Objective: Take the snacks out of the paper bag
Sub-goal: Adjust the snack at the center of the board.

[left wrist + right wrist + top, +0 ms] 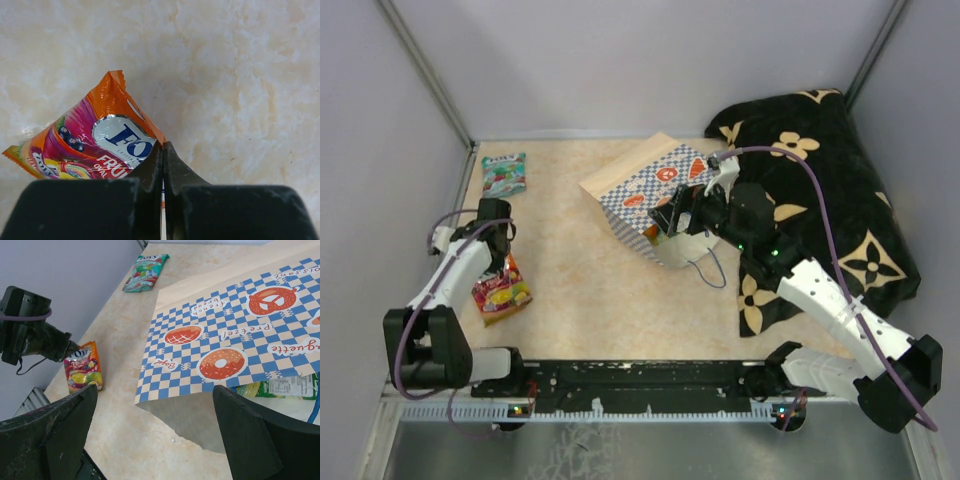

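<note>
Snacks are partly out of the paper bag. A teal packet lies flat on the table in the upper left of the top view, and an orange packet lies lower down the left side, well apart from the bag. The bag lies on its side in the upper middle of that view, its mouth toward the right arm. In the right wrist view, at least one green packet shows inside the mouth.

The step in hand looks like placing the orange packet. The left gripper has its fingers pressed together on the packet's edge, with the packet resting tilted on the table. Its arm reaches up the left side of the top view and bends down at the wrist onto the packet.

The right gripper holds nothing. Its fingers are spread wide on either side of the bag's opening, and its arm stretches from the lower right across the black flowered cloth.

Next, the left fingers need to let go and lift clear. The right then has to reach deeper under the checkered top layer, close on the green packet alone, and miss the thin blue cord handle at the mouth.
</note>
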Tool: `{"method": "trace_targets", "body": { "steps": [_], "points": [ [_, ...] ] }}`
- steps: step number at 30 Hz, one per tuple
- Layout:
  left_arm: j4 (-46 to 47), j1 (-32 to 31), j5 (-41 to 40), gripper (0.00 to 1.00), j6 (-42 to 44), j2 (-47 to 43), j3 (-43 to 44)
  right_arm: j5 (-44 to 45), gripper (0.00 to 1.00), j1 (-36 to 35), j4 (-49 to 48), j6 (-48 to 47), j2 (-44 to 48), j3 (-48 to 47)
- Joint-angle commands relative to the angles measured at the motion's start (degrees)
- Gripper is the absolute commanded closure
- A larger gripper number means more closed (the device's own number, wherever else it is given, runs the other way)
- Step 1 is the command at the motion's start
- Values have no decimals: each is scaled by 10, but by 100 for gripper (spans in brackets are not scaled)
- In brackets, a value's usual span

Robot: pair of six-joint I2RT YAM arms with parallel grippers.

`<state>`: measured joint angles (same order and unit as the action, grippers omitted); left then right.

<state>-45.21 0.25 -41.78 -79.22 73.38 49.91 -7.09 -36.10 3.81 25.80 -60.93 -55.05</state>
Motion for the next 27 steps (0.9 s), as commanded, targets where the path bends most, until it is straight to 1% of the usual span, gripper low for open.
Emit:
{"method": "trace_targets", "body": {
  "steps": [1, 4, 6, 8, 13, 17, 19, 21, 22, 23, 24, 25, 26, 27],
  "points": [
    [64, 15, 5, 98, 39, 38, 18, 8, 1, 1, -14, -12, 5, -3],
    [78, 26, 8, 88, 59, 84, 39, 6, 1, 1, -16, -13, 0, -4],
    [83, 30, 7, 85, 72, 112, 63, 5, 1, 1, -17, -14, -3, -6],
    [94, 31, 7, 85, 95, 143, 87, 4, 1, 1, -17, -15, -5, -5],
    [155, 31, 25, 95, 201, 214, 141, 1, 1, 1, -19, -14, -7, 1],
    [201, 31, 24, 96, 297, 268, 178, 2, 1, 1, -16, -15, -6, 2],
    [218, 31, 34, 93, 356, 291, 199, 4, 1, 1, -15, -18, -5, 1],
    [244, 31, 68, 90, 424, 303, 216, 4, 1, 1, -14, -19, -5, 0],
    [254, 31, 90, 91, 462, 302, 217, 4, 1, 1, -14, -19, -5, 1],
    [265, 31, 113, 88, 487, 297, 215, 4, 1, 1, -14, -20, -6, 1],
    [266, 31, 132, 75, 499, 287, 213, 4, 1, 1, -14, -21, -6, 2],
    [270, 31, 145, 59, 509, 276, 206, 4, 1, 2, -14, -21, -6, 3],
    [277, 31, 161, 46, 520, 265, 197, 5, 1, 2, -14, -22, -8, 3],
    [282, 31, 174, 28, 531, 251, 186, 4, 1, 1, -16, -22, -10, 4]
  ]
}}
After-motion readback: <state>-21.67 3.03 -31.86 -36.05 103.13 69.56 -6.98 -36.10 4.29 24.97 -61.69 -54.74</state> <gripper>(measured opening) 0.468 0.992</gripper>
